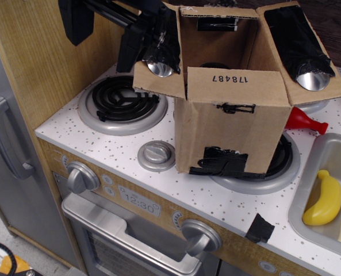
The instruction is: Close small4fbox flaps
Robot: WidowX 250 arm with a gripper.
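A speckled white toy stove counter (130, 190) carries the small brown cardboard box (233, 129), standing open on the front right burner. Its four flaps (236, 86) splay outward. The black gripper (153, 40) crowds the left flap; it is open.

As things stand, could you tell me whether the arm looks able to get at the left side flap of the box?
Probably yes. The gripper is right beside the left flap, apparently touching it, with nothing between them. Its fingers are open.
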